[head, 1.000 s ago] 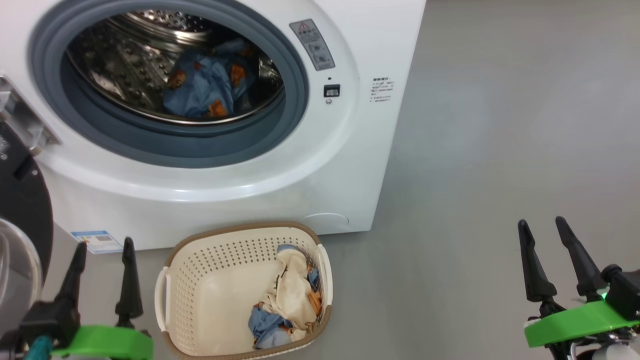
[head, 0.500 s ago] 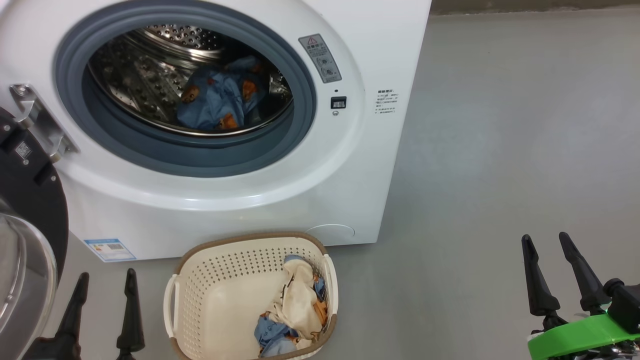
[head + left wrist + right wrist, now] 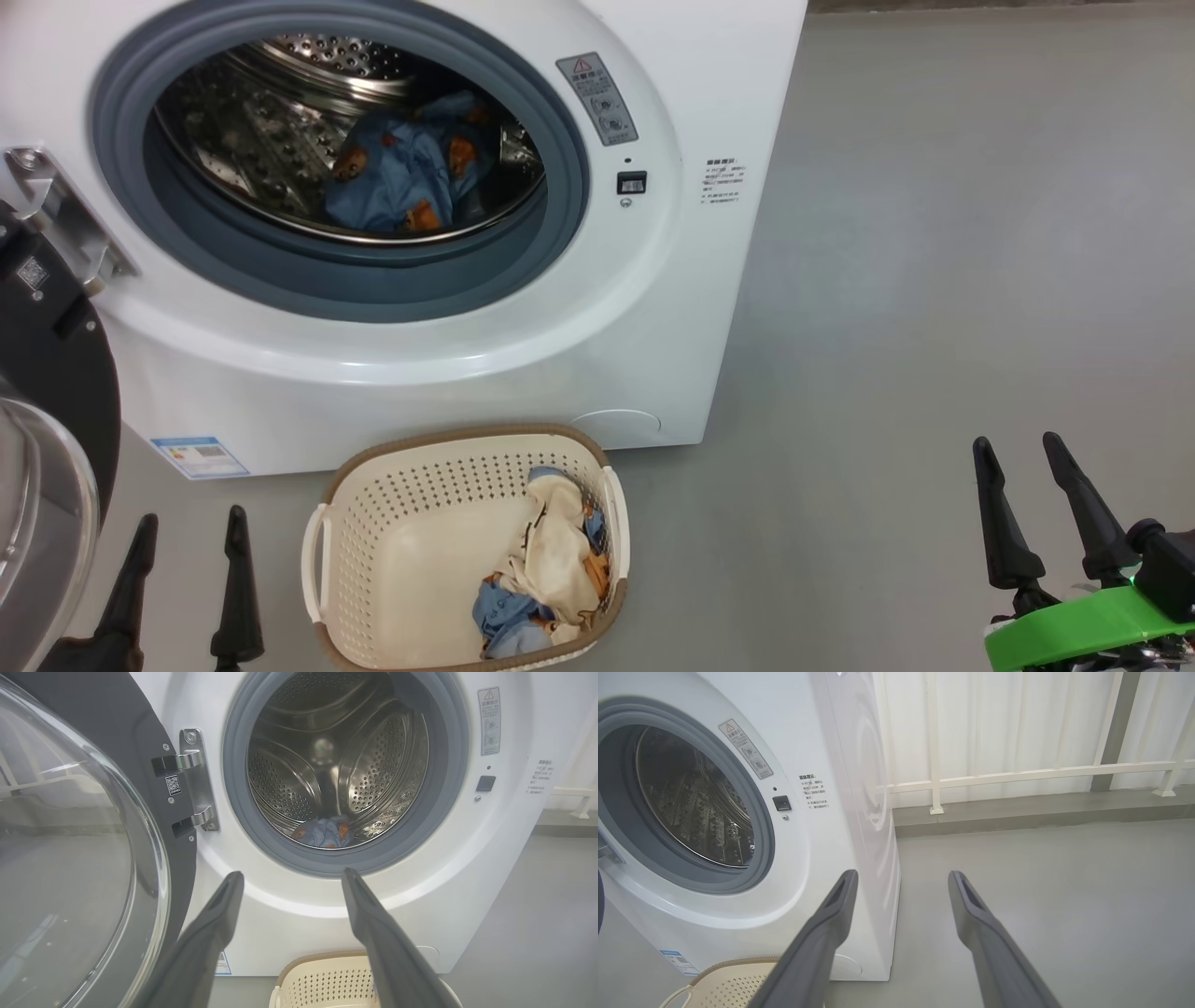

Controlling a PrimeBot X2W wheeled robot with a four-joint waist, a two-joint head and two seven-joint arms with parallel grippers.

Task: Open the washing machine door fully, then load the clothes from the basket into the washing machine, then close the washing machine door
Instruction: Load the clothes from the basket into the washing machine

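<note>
Already opened door [image 3: 79,849], put one garment [image 3: 401,173] in drum [image 3: 243,131]; yet to move clothes [image 3: 546,569] from basket [image 3: 448,439], shut door. Holding nothing in splayed left gripper [image 3: 191,518], right gripper [image 3: 1015,441].

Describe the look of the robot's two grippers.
The left gripper and the right gripper each have two long, tapering black fingers with pointed tips. A bright green bracket sits below the right gripper's fingers. Close up, the fingers look dark grey.
</note>
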